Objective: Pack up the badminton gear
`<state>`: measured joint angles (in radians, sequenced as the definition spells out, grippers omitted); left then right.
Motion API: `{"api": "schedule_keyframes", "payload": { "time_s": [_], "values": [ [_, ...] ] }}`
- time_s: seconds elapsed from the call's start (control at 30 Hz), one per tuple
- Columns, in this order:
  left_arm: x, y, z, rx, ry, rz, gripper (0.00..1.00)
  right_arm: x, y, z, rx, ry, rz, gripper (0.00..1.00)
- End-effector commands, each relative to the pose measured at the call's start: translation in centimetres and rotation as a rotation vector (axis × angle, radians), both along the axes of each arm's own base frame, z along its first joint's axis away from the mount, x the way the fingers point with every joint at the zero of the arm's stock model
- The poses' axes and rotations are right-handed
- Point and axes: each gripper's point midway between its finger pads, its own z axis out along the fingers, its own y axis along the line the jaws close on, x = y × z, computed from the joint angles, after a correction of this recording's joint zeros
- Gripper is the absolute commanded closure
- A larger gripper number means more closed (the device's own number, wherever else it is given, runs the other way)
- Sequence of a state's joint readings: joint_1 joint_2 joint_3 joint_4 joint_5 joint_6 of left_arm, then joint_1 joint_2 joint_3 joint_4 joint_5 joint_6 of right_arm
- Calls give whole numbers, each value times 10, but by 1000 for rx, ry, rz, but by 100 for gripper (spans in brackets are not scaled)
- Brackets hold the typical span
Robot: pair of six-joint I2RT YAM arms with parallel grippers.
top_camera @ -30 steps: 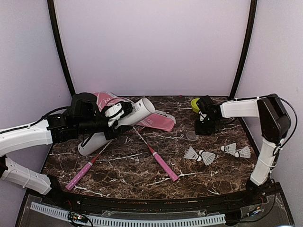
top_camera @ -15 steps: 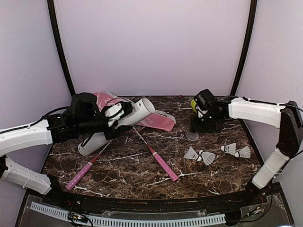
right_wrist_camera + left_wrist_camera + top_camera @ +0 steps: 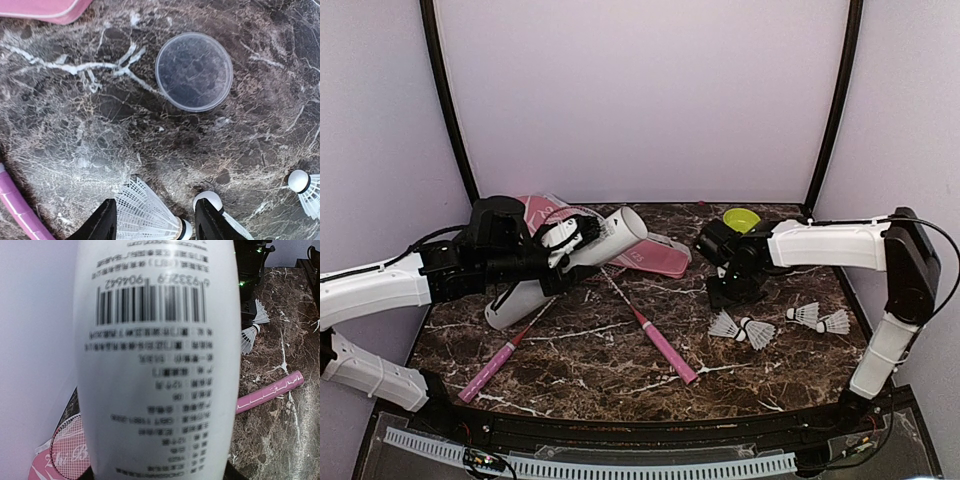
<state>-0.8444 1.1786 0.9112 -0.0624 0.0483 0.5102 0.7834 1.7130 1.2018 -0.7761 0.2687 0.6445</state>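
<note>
White tube, place: the tall white tube [image 3: 570, 265] is held off the dark marble surface [image 3: 600, 350] at about 9 o'clock, partly over the long pink racket cover [image 3: 655, 260].
White tube, axis: tilted, its long axis running from 8 o'clock to 2 o'clock. The open mouth points up toward 2 o'clock. The other end sits low, and I cannot tell whether it touches the surface.
Left fingers: the left gripper [image 3: 568, 248] is clamped round the tube's middle, unchanged over the last second.
Right arm, change: it has swung away from the small lime-green bowl [image 3: 741, 218] at 1 o'clock, in toward 3 o'clock.
Right fingers: the right gripper [image 3: 157, 220] is moderately apart and holds nothing. It hangs over a white feather shuttlecock [image 3: 147, 212], with a clear round plastic lid [image 3: 194, 71] lying flat beyond.
Meaning: the next step is probably picking shuttlecocks to feed into the waiting tube.
Rackets: two thin rackets with pink handles [image 3: 665, 350] lie near 6 o'clock, not yet in the cover.
</note>
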Motion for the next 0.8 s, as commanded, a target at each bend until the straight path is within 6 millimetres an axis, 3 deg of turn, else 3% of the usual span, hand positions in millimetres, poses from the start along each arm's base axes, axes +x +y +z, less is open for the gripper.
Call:
{"api": "schedule_keyframes", "payload": {
  "time_s": [0.0,0.6,0.77],
  "values": [
    [0,1,1,5,-4,-4,47,-2,-5,2,-94,-22,-10,48],
    [-1,-3,-6,12,17,-22,47,-63,-17,12,-139,19,-27,68],
    [-2,-3,-5,10,17,-24,47,-78,-29,1,-164,47,-40,73]
  ]
}}
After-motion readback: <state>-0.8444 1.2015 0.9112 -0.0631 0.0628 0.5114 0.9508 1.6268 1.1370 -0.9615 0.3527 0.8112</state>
